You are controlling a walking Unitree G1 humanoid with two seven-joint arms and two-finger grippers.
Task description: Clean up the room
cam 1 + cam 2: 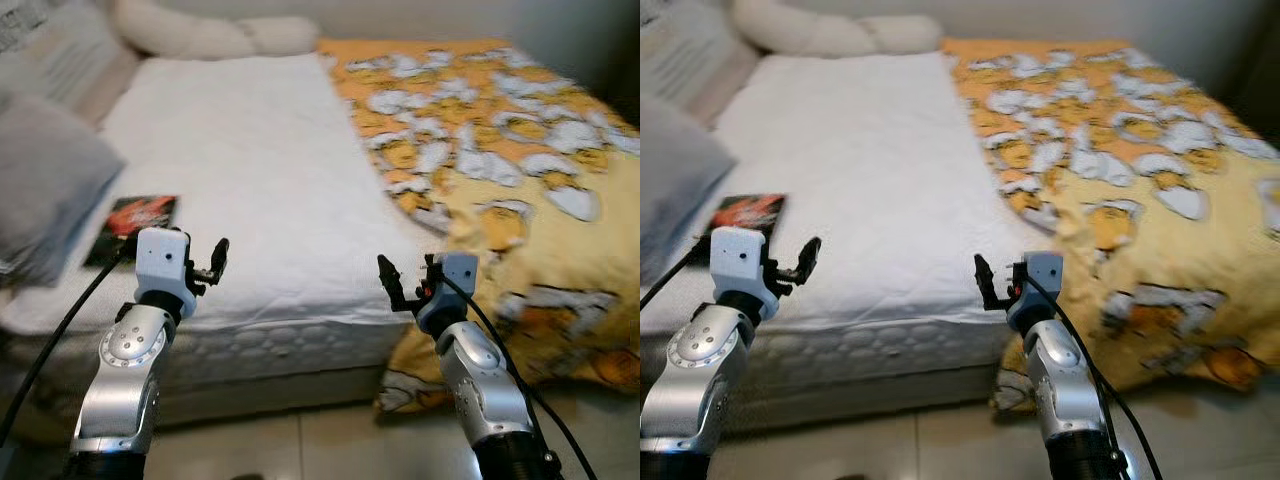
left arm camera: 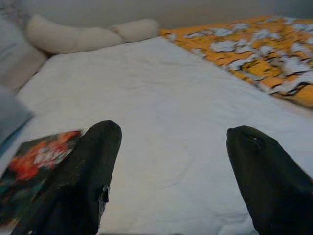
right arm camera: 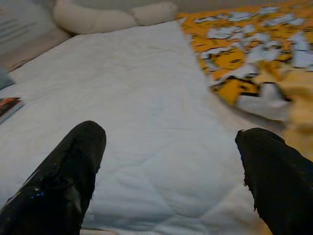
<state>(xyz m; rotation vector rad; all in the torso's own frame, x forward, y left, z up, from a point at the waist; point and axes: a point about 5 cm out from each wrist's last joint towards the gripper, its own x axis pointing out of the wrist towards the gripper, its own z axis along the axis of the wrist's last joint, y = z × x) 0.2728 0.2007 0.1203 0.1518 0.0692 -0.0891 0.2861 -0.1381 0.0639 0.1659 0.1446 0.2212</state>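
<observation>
Two grippers raised before a bed (image 1: 250, 170), both with fingers spread wide and nothing between them. Left gripper (image 1: 212, 262) at about 8 o'clock in the head view, hovering over the near edge of the white quilted mattress; fingers (image 2: 93, 166) far apart in its wrist view, white sheet showing in the gap. Right gripper (image 1: 398, 284) at about 5 o'clock, just at the mattress edge beside the hanging blanket; fingers (image 3: 73, 166) likewise far apart, holding nothing.

One thin book or magazine (image 1: 135, 225) lying flat on the mattress at 9 o'clock, near the left gripper but apart from it: dark cover, red-orange picture with pale lettering too blurred to read, one end toward a grey pillow (image 1: 45, 185). Same cover seen beside the left finger in the left wrist view (image 2: 34, 161).

Half of the bed, from 12 to 4 o'clock, covered by a yellow-orange blanket (image 1: 500, 130) printed with white and yellow cartoon shapes, rumpled along its inner edge and spilling over the bed's near corner toward the tiled floor (image 1: 300, 440). Long cream bolster (image 1: 200, 35) across the head of the bed at 11 o'clock, a pale cushion (image 1: 50, 55) at 10 o'clock. Black cables trailing down both silver arms.
</observation>
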